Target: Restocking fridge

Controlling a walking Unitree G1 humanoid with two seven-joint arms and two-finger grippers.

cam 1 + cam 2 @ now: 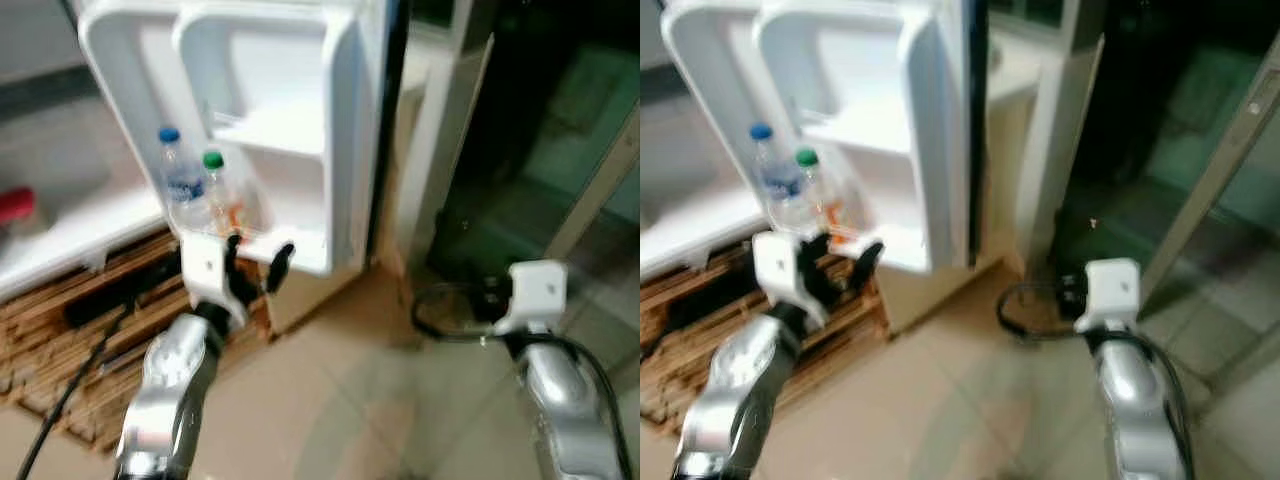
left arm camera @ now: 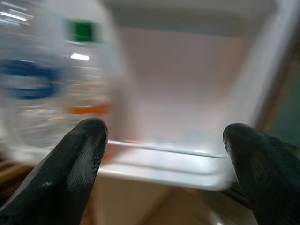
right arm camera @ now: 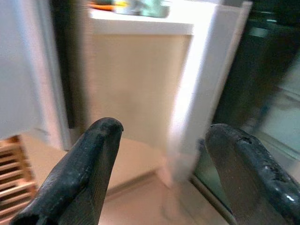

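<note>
Nearest to us are our two silver arms, the left arm (image 1: 170,390) and the right arm (image 1: 565,400), rising from the lower edge of the head views.

The left gripper (image 1: 255,262) is just in front of the lower shelf (image 1: 300,250) of the open fridge door (image 1: 260,130), its two black fingers (image 2: 70,164) spread apart with nothing between them. We judge it is moving along with the right arm as we turn away from that shelf, leaving both bottles there.

The right gripper (image 3: 164,154) hangs to the right of the fridge door, beyond its edge, facing a beige cabinet side (image 3: 136,79) and a dark glass door (image 1: 530,130). Its fingers are likewise apart and empty. We judge this arm is moving too.

Count of stock on the door shelf: two bottles, standing upright side by side at the left end. One is a blue-capped bottle (image 1: 178,180); the other a green-capped bottle (image 1: 220,190), just to its right. The rest of that shelf, and the upper door shelf (image 1: 270,130), appear bare.

Below and left of the fridge door lies a slatted wooden pallet (image 1: 70,340) on the tiled floor (image 1: 350,400). A black cable (image 1: 440,315) loops in the air from the right gripper.

The wrist views are blurred, so label detail cannot be read.
</note>
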